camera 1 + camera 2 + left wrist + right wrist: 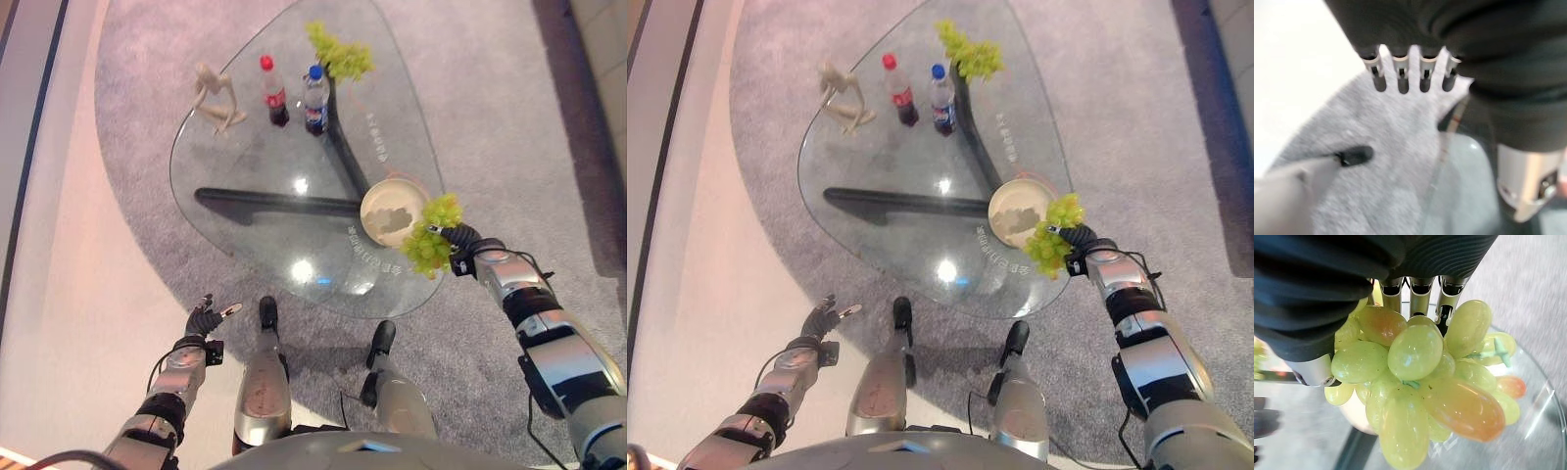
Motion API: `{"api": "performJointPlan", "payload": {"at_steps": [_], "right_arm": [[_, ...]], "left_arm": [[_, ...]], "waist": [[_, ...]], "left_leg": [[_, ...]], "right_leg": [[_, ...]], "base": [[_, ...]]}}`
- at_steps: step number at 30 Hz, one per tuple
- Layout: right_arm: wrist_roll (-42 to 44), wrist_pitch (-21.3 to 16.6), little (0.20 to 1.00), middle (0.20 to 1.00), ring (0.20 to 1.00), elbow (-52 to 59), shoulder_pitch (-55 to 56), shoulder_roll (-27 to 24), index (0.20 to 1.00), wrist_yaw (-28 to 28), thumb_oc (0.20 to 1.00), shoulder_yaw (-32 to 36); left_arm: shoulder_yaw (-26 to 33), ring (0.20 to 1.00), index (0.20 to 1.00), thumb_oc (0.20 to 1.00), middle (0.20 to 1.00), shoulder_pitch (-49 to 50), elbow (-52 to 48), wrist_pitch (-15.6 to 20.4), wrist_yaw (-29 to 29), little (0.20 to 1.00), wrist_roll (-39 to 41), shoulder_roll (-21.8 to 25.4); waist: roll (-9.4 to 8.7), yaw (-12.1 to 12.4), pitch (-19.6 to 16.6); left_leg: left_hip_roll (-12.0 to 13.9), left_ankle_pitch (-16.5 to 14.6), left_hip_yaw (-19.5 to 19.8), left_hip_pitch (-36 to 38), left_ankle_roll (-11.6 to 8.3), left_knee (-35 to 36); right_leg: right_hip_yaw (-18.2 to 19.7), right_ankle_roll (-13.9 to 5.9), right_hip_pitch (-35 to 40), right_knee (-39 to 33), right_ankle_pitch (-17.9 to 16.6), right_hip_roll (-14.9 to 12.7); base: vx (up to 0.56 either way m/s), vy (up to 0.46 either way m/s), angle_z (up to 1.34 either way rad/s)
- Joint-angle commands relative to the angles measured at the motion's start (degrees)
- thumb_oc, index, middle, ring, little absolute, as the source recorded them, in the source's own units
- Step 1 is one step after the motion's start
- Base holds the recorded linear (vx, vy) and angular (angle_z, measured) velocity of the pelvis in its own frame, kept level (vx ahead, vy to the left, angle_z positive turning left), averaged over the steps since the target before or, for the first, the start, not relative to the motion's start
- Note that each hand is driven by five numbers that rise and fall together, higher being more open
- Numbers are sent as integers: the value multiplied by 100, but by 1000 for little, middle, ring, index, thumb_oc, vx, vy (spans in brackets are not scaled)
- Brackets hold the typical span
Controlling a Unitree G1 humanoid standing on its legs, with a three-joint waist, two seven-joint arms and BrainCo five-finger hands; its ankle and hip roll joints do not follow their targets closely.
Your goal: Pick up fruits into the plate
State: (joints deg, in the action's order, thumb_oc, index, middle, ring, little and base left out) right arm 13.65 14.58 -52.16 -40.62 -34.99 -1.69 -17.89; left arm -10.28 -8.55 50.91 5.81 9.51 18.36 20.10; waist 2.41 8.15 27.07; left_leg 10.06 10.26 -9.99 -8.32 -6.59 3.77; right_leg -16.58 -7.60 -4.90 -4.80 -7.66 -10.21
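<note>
Right robot hand (468, 243) grips grape bunch (431, 238) beside plate (392, 211).

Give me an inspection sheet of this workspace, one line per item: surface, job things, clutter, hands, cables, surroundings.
Surface: glass table, rounded, dark frame visible beneath it.
Job's things: cream plate near the table's right edge; green grape bunch held at the plate's near-right rim, partly past the table edge; second grape bunch at the far edge.
Clutter: red-capped bottle and blue-capped bottle upright side by side; beige figurine left of them.
Hands: right hand curled round the held bunch; left hand open, low over the carpet off the table's near-left edge, holding nothing.
Cables: thin black ones along both robot arms and near the legs.
Surroundings: grey carpet under the table; pale floor to the left.
</note>
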Motion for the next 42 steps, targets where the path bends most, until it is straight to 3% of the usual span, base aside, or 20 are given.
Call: {"api": "performJointPlan", "payload": {"at_steps": [1, 3, 9, 16, 20, 21, 27, 28, 32, 37, 39, 42], "right_arm": [[-346, -386, 200, 200, 200, 132, -719, -440, 200, 284, 200, -302], [-463, -444, 200, 200, 200, 177, -828, -500, 200, 500, 200, -375], [-752, -587, 200, 200, 200, 183, -1184, -707, 200, 1049, 200, -494], [-866, -20, 200, 200, 200, -126, -1531, -826, 200, 1223, 200, -603], [-977, 255, 200, 200, 200, -908, -1696, -921, 200, 1282, 200, -682], [-969, 315, 200, 200, 200, -1004, -1677, -942, 200, 1312, 200, -697], [-1013, 803, 200, 200, 200, -1471, -1876, -1143, 200, 1532, 200, -627], [-987, 1009, 1000, 1000, 1000, -1554, -1950, -1192, 1000, 1545, 1000, -573], [-894, 1075, 1000, 1000, 1000, -1691, -1848, -1213, 1000, 1606, 1000, -461], [-1129, 757, 1000, 1000, 1000, -1769, -1795, -1238, 1000, 1842, 1000, -358], [-1334, 162, 1000, 1000, 1000, -1511, -1604, -1181, 1000, 2418, 1000, -314], [-1357, -260, 1000, 1000, 1000, -1172, -1417, -1085, 1000, 2820, 1000, -260]], "left_arm": [[-137, 1000, 1000, 1000, 1000, -158, 278, 358, 128, 1000, 65, 137], [-122, 1000, 1000, 1000, 1000, -208, 235, 438, 171, 1000, 146, 175], [-291, 1000, 1000, 1000, 1000, -175, -85, 507, 368, 1000, 212, 206], [-383, 1000, 1000, 1000, 1000, -141, -167, 538, 542, 1000, 265, 252], [-485, 1000, 1000, 1000, 1000, -99, -339, 672, 504, 1000, 406, 241], [-542, 1000, 1000, 1000, 1000, -33, -394, 673, 506, 1000, 433, 247], [-713, 1000, 1000, 1000, 1000, 114, -696, 602, 473, 1000, 510, 282], [-736, 1000, 1000, 1000, 1000, 213, -750, 576, 450, 1000, 528, 293], [-723, 1000, 1000, 1000, 1000, 368, -738, 545, 386, 1000, 445, 301], [-659, 1000, 1000, 1000, 1000, 322, -612, 548, 385, 1000, 352, 282], [-615, 1000, 1000, 1000, 1000, 316, -529, 491, 466, 1000, 282, 329], [-527, 1000, 1000, 1000, 1000, 279, -422, 452, 485, 1000, 242, 362]], "waist": [[43, 118, 124], [54, 144, 271], [158, 246, 272], [245, 342, 272], [421, 426, 272], [440, 426, 272], [673, 476, 272], [748, 484, 272], [790, 457, 272], [747, 443, 272], [623, 385, 272], [514, 320, 272]], "left_leg": [[-485, -452, 579, -624, 184, -634], [-529, -451, 603, -789, 198, -745], [-667, -480, 668, -1598, 247, -1130], [-772, -515, 708, -2316, 331, -1444], [-841, -535, 718, -2661, 392, -1601], [-872, -707, 731, -2593, 361, -1676], [-944, -724, 740, -2864, 391, -1843], [-968, -725, 740, -2872, 398, -1842], [-946, -721, 726, -2692, 377, -1727], [-884, -519, 678, -2527, 402, -1498], [-836, -516, 666, -2170, 377, -1337], [-800, -550, 667, -1889, 380, -1263]], "right_leg": [[-156, 302, -535, 1269, 740, -18], [-180, 304, -711, 1407, 765, -18], [-276, 301, -1562, 1966, 846, -111], [-260, 290, -2424, 2559, 931, -278], [-252, 308, -2816, 2828, 978, -375], [-176, 243, -2791, 2967, 1161, -419], [-133, 247, -3102, 3158, 1183, -520], [-106, 262, -3140, 3186, 1204, -506], [-74, 269, -3041, 3121, 1197, -460], [-178, 312, -2860, 2812, 951, -380], [-155, 277, -2519, 2628, 900, -307], [-101, 251, -2277, 2513, 878, -248]], "base": [[-16, -2, 9], [-46, -23, 7], [-22, -2, 8], [11, 2, 13], [18, 14, 9], [70, -19, 6], [14, 1, 5], [-1, 47, 4], [0, 11, 1], [-54, 15, -2], [0, 0, 0], [0, 0, 0]]}}
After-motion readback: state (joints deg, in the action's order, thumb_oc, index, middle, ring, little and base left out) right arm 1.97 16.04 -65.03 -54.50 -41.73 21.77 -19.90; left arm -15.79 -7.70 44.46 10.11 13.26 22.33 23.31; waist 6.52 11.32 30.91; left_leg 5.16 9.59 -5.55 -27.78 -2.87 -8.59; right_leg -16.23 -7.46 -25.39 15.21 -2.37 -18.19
